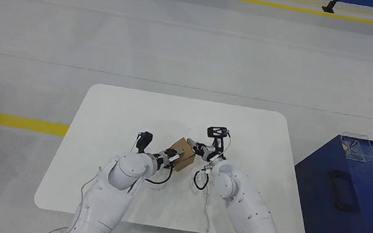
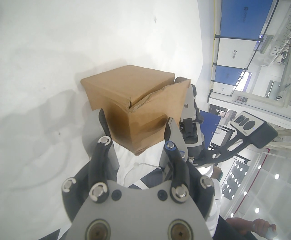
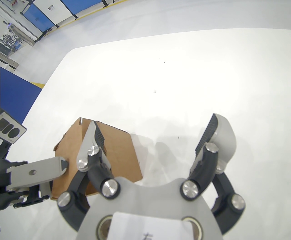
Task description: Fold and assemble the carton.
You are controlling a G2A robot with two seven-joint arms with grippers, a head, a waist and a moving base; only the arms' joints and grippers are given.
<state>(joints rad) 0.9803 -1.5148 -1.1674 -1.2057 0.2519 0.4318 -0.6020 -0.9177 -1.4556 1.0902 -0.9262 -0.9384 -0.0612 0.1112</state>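
Our left gripper [image 2: 136,116] clamps the carton [image 2: 127,84]; our right gripper [image 3: 154,120] hangs just beside it, jaws wide apart. We should press the loose flap [image 2: 172,93] flat, left holding firm.

Clear box [image 1: 357,146] atop blue cabinet [image 1: 360,224] beside white table [image 1: 146,112].

- carton [image 1: 182,154]: small brown cardboard box, mostly folded into a cube.
- one flap [image 2: 176,95] stands loose along an edge, beside a torn, creased corner.
- sits tilted over the white table's [image 1: 173,115] near middle.
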